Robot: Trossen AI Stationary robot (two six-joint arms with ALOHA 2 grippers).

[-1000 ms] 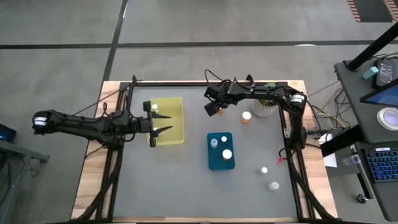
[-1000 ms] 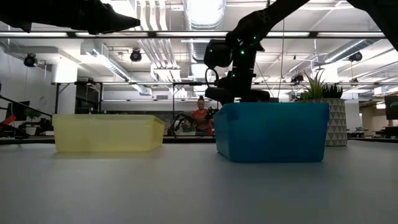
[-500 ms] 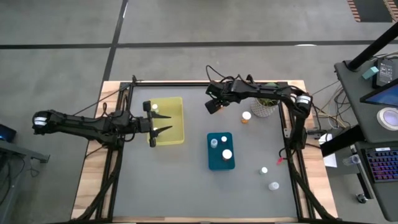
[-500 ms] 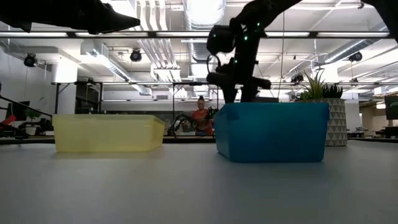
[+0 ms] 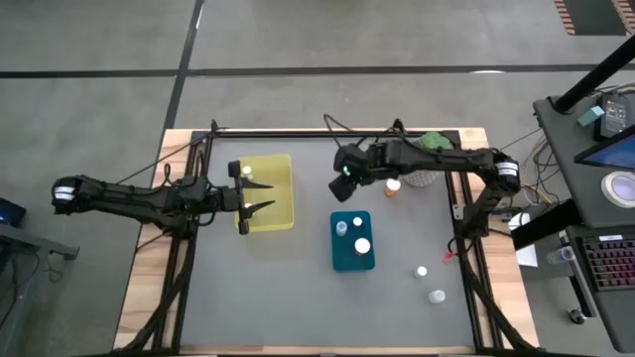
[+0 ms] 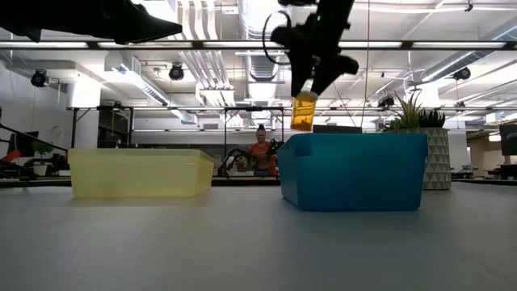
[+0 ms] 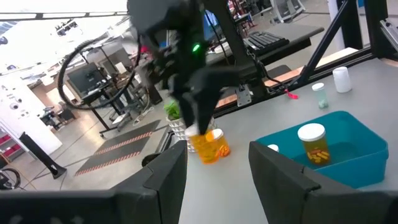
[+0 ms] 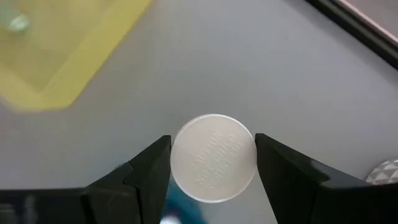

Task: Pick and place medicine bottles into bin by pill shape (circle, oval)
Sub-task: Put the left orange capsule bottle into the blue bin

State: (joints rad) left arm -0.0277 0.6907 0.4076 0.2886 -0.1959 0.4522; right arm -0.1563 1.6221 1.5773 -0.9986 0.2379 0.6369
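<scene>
My right gripper (image 5: 344, 179) is shut on an orange medicine bottle (image 6: 304, 111) with a white cap (image 8: 212, 158), high over the table behind the blue bin (image 5: 335, 260). That bin holds three bottles (image 5: 362, 246). My left gripper (image 5: 260, 195) is open and empty above the yellow bin (image 5: 278, 213), which holds two bottles (image 5: 245, 171). Another orange bottle (image 5: 393, 185) stands on the table near the plant. Two small bottles (image 5: 422, 271), (image 5: 436, 296) stand at the near right. My right gripper pinches the bottle's round white cap by its rim (image 8: 179, 155) between its two fingers (image 8: 147, 169). The fingers come from above, pointing down. The orange body (image 7: 208, 146) hangs below them, about upright and lifted clear of the table and the bin.
A potted green plant (image 5: 427, 175) in a white pot stands at the far right, partly under my right arm. Bare grey table lies at the near left and centre. A person (image 6: 260, 149) shows in the room behind the table.
My right gripper has gone up with the orange bottle and a little toward the table's near edge and the blue bin. The bottle, hidden behind the bin before, now hangs above the bin's rim.
</scene>
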